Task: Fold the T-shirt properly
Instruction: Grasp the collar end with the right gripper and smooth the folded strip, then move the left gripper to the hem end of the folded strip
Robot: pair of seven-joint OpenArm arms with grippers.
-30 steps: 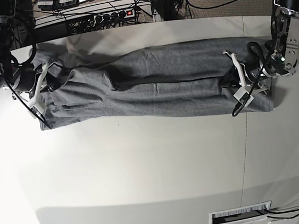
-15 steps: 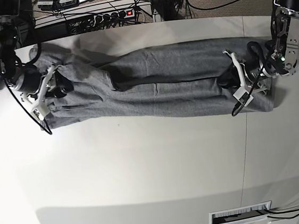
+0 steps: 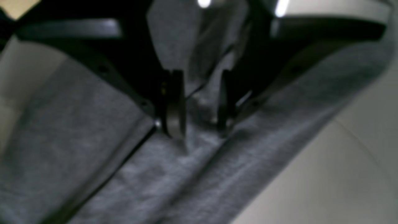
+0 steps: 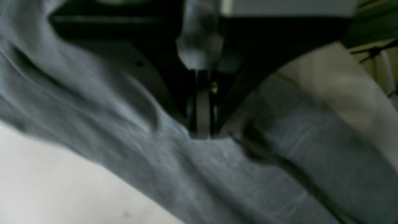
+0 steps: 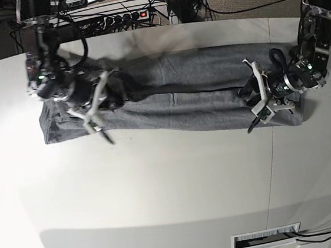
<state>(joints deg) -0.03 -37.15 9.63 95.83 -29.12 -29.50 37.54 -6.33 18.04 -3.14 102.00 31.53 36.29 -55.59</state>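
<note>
Honestly, both wrist views are blurred. T-shirt lies in a long band along the surface's far edge. Base view smears the right gripper with motion; only its wrist view shows the jaws pinched together on nothing above the fabric. Left gripper stands apart, fingers part open above the cloth near the right edge.
</note>
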